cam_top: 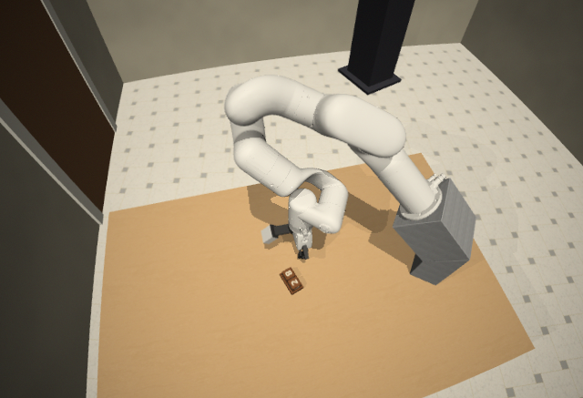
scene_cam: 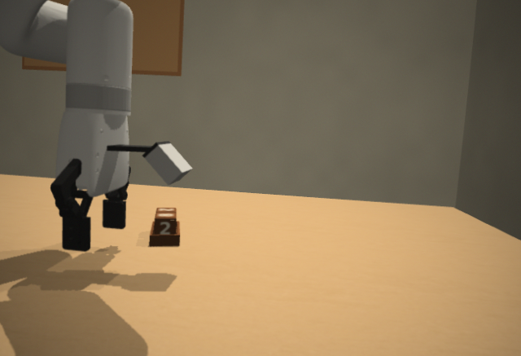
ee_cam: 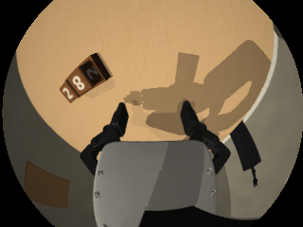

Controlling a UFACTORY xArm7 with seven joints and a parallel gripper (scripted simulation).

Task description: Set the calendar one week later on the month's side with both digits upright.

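calendar beside open hand

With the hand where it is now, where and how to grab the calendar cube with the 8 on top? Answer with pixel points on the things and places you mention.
Grip the 8 cube (cam_top: 288, 273) (ee_cam: 79, 83) by two opposite upright faces above the tray's rim (scene_cam: 164, 240), coming straight down: it stands proud of the tray. The neighbouring cube probably rules out the face beside it.
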